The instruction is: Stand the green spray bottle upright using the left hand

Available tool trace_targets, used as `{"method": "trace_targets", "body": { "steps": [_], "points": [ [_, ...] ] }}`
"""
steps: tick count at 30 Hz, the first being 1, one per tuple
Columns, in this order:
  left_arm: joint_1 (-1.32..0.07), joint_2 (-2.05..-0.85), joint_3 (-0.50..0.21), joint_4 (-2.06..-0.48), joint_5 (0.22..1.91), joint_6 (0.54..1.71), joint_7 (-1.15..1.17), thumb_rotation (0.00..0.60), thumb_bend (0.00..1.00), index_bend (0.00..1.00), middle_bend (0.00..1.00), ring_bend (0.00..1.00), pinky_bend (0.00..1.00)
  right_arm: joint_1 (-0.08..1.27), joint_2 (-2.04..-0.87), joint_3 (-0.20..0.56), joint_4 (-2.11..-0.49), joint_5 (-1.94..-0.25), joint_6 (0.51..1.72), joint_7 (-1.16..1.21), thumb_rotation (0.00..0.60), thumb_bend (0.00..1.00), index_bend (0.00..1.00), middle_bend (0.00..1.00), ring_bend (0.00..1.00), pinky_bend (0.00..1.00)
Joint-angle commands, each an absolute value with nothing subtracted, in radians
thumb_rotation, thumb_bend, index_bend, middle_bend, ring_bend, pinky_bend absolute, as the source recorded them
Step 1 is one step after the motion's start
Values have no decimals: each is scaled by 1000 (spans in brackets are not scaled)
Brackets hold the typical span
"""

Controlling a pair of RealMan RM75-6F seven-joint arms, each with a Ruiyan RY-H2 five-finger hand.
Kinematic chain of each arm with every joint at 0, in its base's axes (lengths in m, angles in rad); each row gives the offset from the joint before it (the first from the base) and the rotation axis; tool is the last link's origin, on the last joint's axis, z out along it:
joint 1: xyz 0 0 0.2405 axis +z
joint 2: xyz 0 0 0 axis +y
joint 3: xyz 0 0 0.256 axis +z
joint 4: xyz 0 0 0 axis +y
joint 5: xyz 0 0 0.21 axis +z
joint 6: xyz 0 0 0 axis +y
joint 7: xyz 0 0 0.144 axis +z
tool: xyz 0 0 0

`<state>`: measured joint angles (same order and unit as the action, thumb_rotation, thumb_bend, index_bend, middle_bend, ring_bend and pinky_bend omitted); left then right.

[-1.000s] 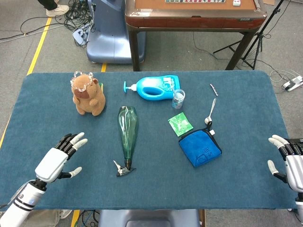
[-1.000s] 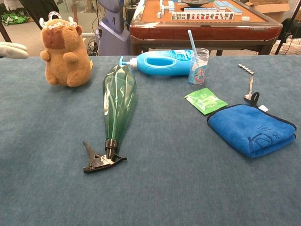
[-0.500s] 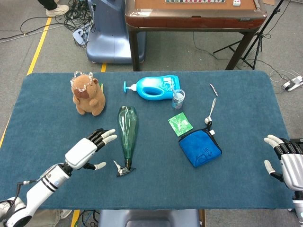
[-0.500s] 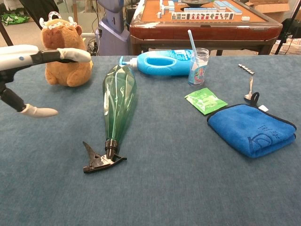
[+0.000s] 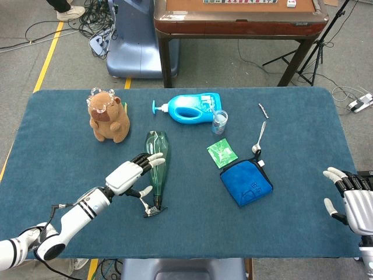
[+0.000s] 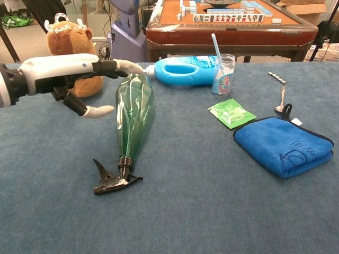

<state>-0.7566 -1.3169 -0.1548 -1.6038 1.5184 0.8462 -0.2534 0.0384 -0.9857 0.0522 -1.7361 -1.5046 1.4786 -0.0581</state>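
— Where's the bottle?

— I see the green spray bottle [image 5: 157, 165] lying flat on the blue table [image 5: 70, 151], near the middle. Its black trigger head [image 6: 112, 180] points toward me and its wide base points away, toward the blue detergent bottle [image 5: 187, 107] lying on its side at the far edge.

— And my left hand?

— My left hand [image 5: 130, 173] hangs just left of the bottle with the fingers [image 6: 123, 65] spread and stretched out over the bottle's upper body; the thumb [image 6: 95, 111] sits lower, beside it. It has hold of nothing. In the chest view the fingertips are above the green plastic, but I cannot tell whether they touch it.

— The right one?

— My right hand [image 5: 349, 198] is at the near right edge of the table, fingers apart, holding nothing, well apart from everything.

— What else is on the table?

— A brown capybara plush [image 5: 108, 118] stands to the far left of the bottle. To the right there's a small clear cup [image 5: 220, 121] with a straw, a green packet [image 5: 222, 153], a folded blue cloth [image 5: 246, 181] and a spoon [image 5: 259, 137] beyond it.
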Motion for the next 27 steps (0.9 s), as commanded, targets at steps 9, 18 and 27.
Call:
{"method": "trace_targets", "body": {
  "steps": [9,18,27],
  "points": [
    [-845,-1406,-212,-1530,1356,767,-176,322,469,111,0,0,0,36,-983,49,-1738,-1506,1483,-57,600,353,221,197,144,193],
    [-890,-1477,-241,-1449,1218,744,-86,258,471,142,9,0,0,34,-982,47,-1734,-1502,1483,-50,600,354,221,198,144,193],
    [-935,-1552,-254,-1356,1101,737,18,248,472,157,11,0,0,30,-980,44,-1734,-1497,1483,-47,600,353,221,197,144,193]
  ]
}}
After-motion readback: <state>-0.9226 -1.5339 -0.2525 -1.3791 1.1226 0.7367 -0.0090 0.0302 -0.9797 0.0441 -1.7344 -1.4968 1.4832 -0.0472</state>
